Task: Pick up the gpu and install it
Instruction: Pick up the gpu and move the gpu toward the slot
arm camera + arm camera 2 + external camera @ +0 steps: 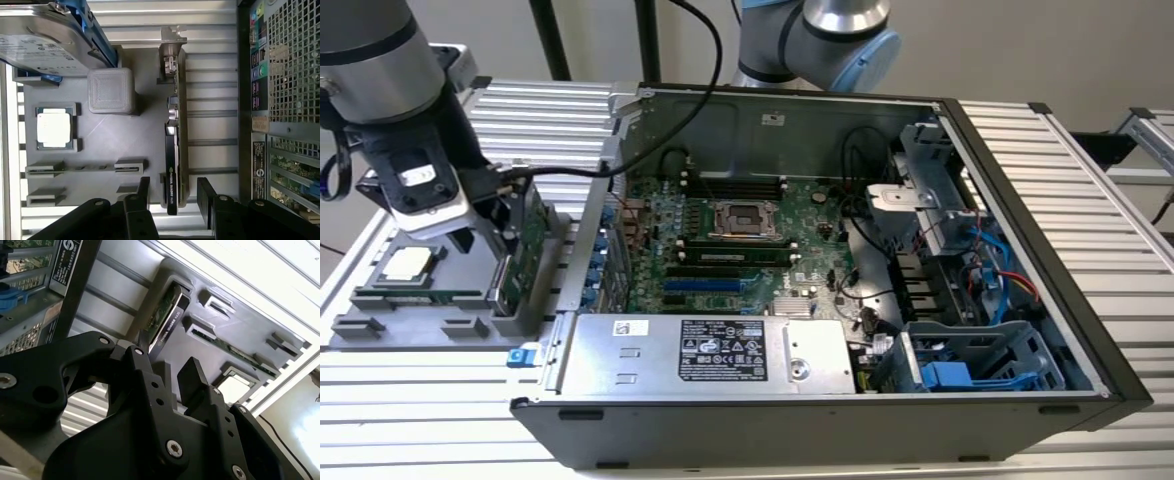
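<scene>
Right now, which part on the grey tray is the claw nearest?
The gpu, standing on edge, straddled by the open claw; the square chip and hard drive sit farther off.

Your exterior view stands off the arm and looks down at a slant on the whole bench, with the open computer case (787, 430) in the middle and the grey parts tray (454, 335) at the exterior view's left. Your first wrist view looks straight down past the gripper (174, 186) onto that tray from close above, while your second wrist view sits nearer still and peers at it obliquely along the gripper's black body. All three views share the tray and the gpu (520, 250) standing in it, and both wrist views catch a side of the case.
</scene>
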